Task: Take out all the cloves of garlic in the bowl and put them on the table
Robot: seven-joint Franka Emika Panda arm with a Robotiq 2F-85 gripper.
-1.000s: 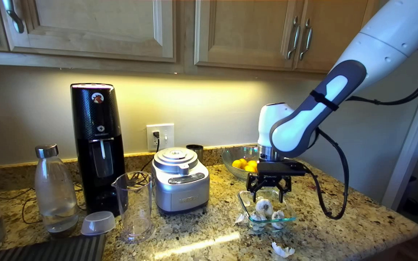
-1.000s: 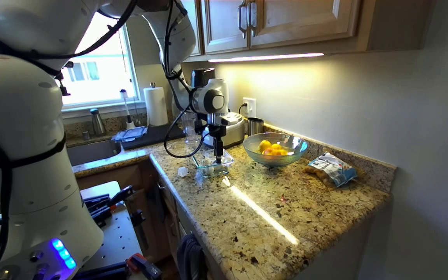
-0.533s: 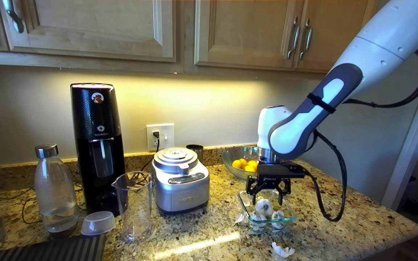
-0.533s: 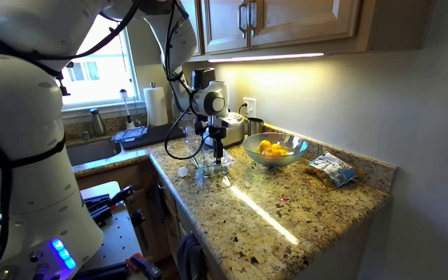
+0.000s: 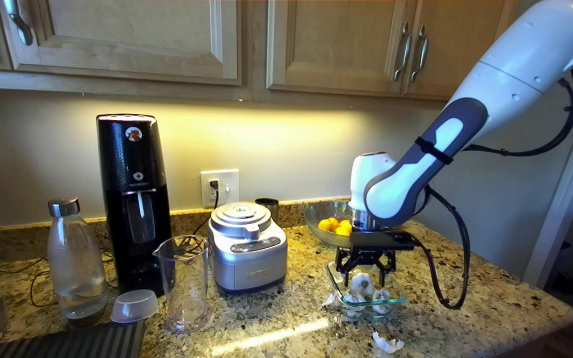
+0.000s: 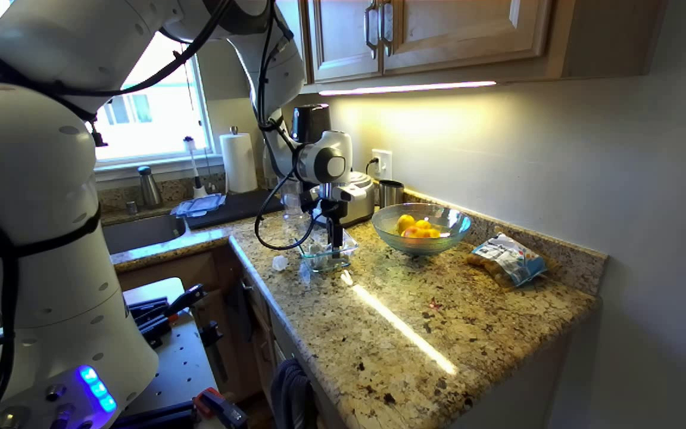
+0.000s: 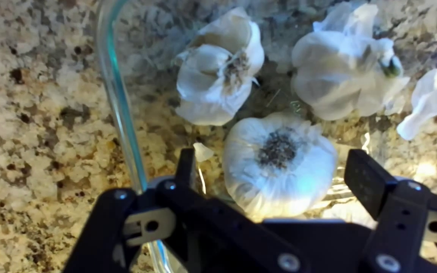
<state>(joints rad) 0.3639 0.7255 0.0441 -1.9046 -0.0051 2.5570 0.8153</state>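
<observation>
Several whitish garlic pieces sit in the clear glass bowl [image 5: 400, 301]. The nearest bulb [image 7: 279, 174] lies between my gripper's spread fingers in the wrist view, with a gap on both sides. Two other pieces, one partly opened [image 7: 218, 76] and one with a green spot [image 7: 332, 76], lie farther up that view. My gripper [image 5: 363, 284] is open and empty, pointing down over the bowl, fingertips about level with the bulb's top. It also shows edge-on in an exterior view [image 6: 335, 243]. The table [image 5: 445, 323] is speckled granite. The bowl's greenish rim [image 7: 121, 106] runs beside the left finger.
Garlic skins [image 5: 387, 343] lie on the counter near the bowl. A glass bowl of orange-yellow fruit [image 6: 390, 235] stands behind. The steel appliance [image 5: 249, 263] and a clear pitcher [image 5: 184, 283] stand beside it. A snack bag [image 6: 510, 259] lies by the backsplash.
My arm and gripper have come down toward the bowl in an exterior view. The gripper has stayed open. The bowl and garlic have not moved.
</observation>
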